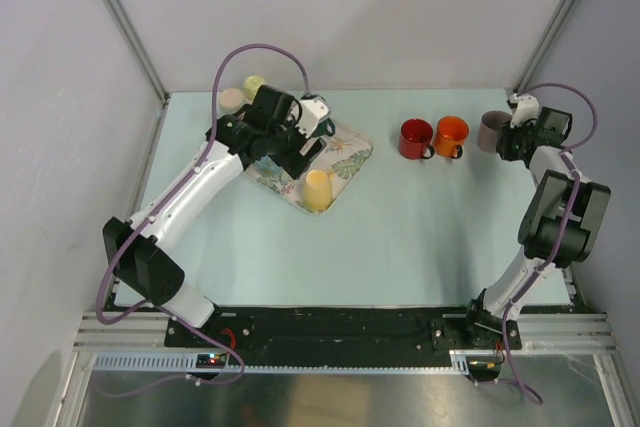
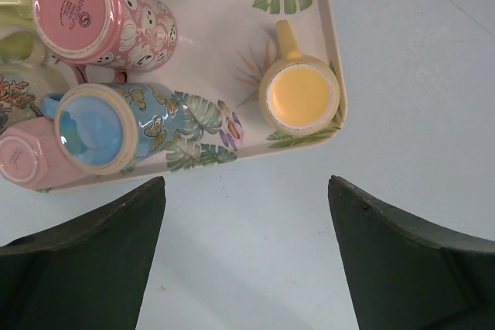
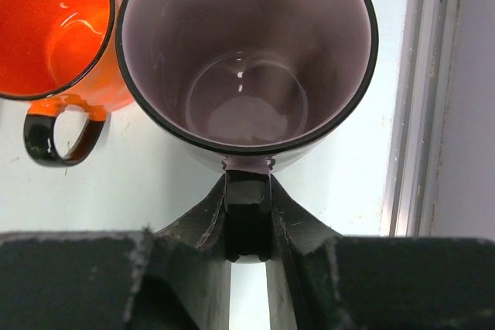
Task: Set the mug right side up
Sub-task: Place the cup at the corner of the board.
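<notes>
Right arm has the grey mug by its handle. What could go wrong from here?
1. The right gripper clamps the grey mug only by its thin handle, so the mug might pivot or slip in the jaws.
2. The orange mug stands right beside it; a sideways withdrawal could knock it.
3. The left gripper, jaws open, hangs by the crowded tray; reaching the blue butterfly mug may bump neighbours.

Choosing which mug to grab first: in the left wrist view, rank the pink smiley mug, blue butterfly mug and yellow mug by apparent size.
1. pink smiley mug and blue butterfly mug: look about alike, so unranked.
2. yellow mug: clearly smallest, though it may simply sit farther from the camera.
</notes>
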You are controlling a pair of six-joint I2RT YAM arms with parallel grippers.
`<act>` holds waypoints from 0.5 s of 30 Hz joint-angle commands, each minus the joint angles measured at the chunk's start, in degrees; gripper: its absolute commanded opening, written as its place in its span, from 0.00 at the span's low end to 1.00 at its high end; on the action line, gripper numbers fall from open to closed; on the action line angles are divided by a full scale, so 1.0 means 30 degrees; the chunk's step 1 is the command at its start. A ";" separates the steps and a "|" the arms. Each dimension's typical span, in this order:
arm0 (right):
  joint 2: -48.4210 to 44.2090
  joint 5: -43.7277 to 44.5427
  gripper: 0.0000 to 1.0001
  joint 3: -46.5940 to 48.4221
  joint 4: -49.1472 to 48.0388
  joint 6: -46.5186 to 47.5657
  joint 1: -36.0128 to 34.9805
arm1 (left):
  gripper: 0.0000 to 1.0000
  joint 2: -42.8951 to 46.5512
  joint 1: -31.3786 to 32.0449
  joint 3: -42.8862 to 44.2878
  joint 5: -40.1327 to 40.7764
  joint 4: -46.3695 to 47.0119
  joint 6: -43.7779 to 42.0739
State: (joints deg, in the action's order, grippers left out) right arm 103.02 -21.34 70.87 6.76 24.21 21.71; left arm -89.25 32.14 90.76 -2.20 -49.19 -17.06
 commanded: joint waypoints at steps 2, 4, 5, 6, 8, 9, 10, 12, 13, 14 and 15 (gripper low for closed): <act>0.1151 0.0365 0.00 0.2225 -0.2408 0.0173 -0.0624 | 0.89 0.0623 0.0169 0.0191 0.0587 -0.0116 -0.0612; 0.1529 0.0403 0.00 0.2526 -0.2359 0.0283 -0.0773 | 0.89 0.0533 0.0218 0.0238 0.0652 -0.0139 -0.0634; 0.1641 0.0448 0.00 0.2605 -0.2351 0.0340 -0.0841 | 0.89 0.0479 0.0231 0.0241 0.0648 -0.0148 -0.0682; 0.1755 0.0515 0.00 0.2645 -0.2054 0.0384 -0.0890 | 0.89 0.0393 0.0266 0.0272 0.0646 -0.0181 -0.0720; 0.1915 0.0565 0.00 0.2690 -0.1721 0.0446 -0.0949 | 0.89 0.0285 0.0300 0.0383 0.0659 -0.0207 -0.0786; 0.1980 0.0558 0.00 0.2687 -0.1607 0.0480 -0.0959 | 0.89 0.0223 0.0316 0.0431 0.0930 -0.0196 -0.0816; 0.2042 0.0526 0.00 0.2671 -0.1448 0.0556 -0.0979 | 0.89 0.0133 0.0324 0.0499 0.1066 -0.0206 -0.0861; 0.2140 0.0509 0.00 0.2623 -0.1167 0.0731 -0.1022 | 0.89 0.0000 0.0337 0.0630 0.1204 -0.0191 -0.0909; 0.2181 0.0560 0.00 0.2595 -0.1052 0.0828 -0.1054 | 0.89 -0.0051 0.0334 0.0701 0.1246 -0.0203 -0.0922; 0.2216 0.0673 0.00 0.2582 -0.0921 0.0921 -0.1099 | 0.89 -0.0106 0.0347 0.0736 0.1297 -0.0194 -0.0943; 0.2248 0.0788 0.00 0.2545 -0.0870 0.0967 -0.1137 | 0.89 -0.0163 0.0354 0.0783 0.1337 -0.0190 -0.0968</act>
State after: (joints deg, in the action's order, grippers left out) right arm 109.97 -19.42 75.05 6.50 25.56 18.70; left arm -89.36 32.75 90.78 0.14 -50.19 -18.55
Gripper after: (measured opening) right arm 0.217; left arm 0.895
